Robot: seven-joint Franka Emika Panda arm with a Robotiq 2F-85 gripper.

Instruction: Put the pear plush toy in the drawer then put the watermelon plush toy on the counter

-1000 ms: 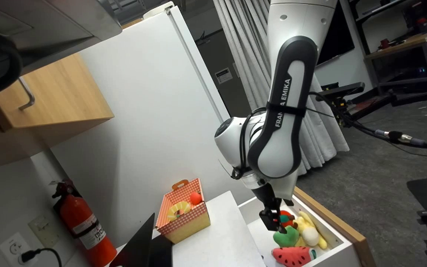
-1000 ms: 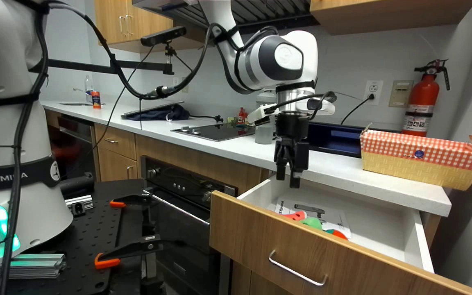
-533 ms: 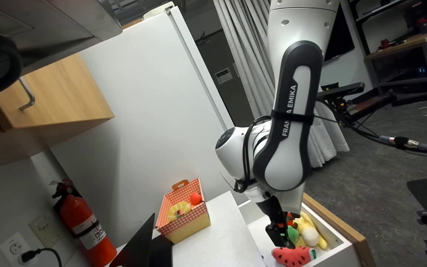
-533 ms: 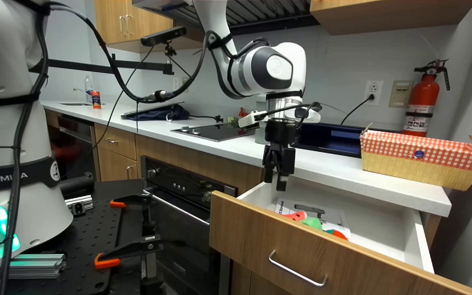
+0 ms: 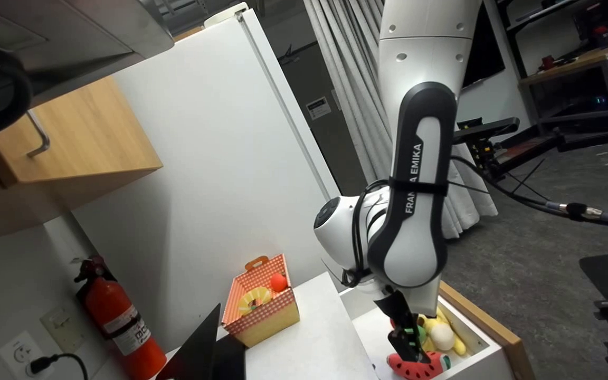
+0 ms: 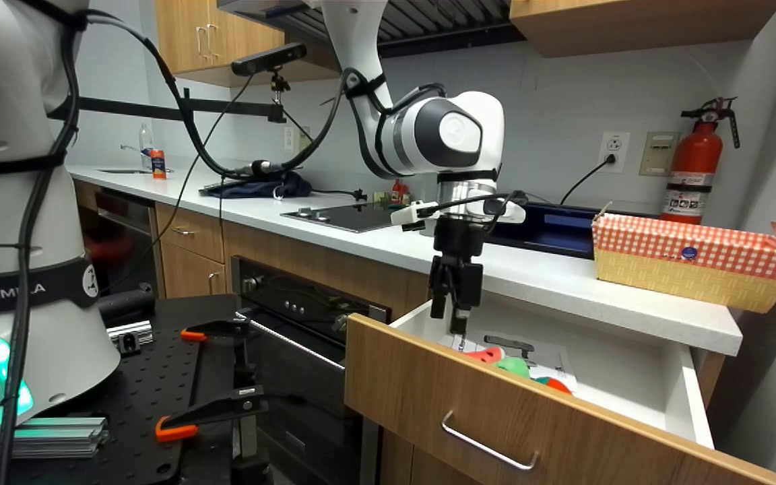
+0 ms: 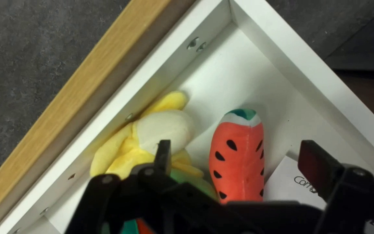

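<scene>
Grey wall [image 6: 563, 101] and white counter [image 6: 563, 276] stand behind the pulled-out drawer [image 6: 415, 384], and a checked basket [image 6: 691, 269] sits on that counter. An exterior view looks down into the basket and finds a yellow ring [image 5: 246, 300] and a red ball [image 5: 278, 282]; from the drawer's front, the basket's side hides both.

Over the drawer hangs the hand [image 7: 235, 156], fingers [image 7: 320, 169] spread wide, holding nothing. Inside the drawer, toward a front corner, lies the watermelon toy [image 7: 237, 175]; the wrist view frames it between the fingers, though whether they touch it is unclear. Just beside it in the drawer is the pear toy [image 6: 512, 366], its top showing past the drawer's front in an exterior view, most of it covered by the hand in the wrist view.

Along the drawer's front wall rests a yellow toy [image 7: 130, 156]; the wrist view shows it plainly, while the wooden front with the handle [image 6: 487, 449] hides it in an exterior view. A red toy [image 6: 556, 385] lies in the drawer too; the wrist view catches only a sliver. A leaflet [image 6: 548, 357] on the drawer's floor shows a picture in an exterior view, lettering in the wrist view.
</scene>
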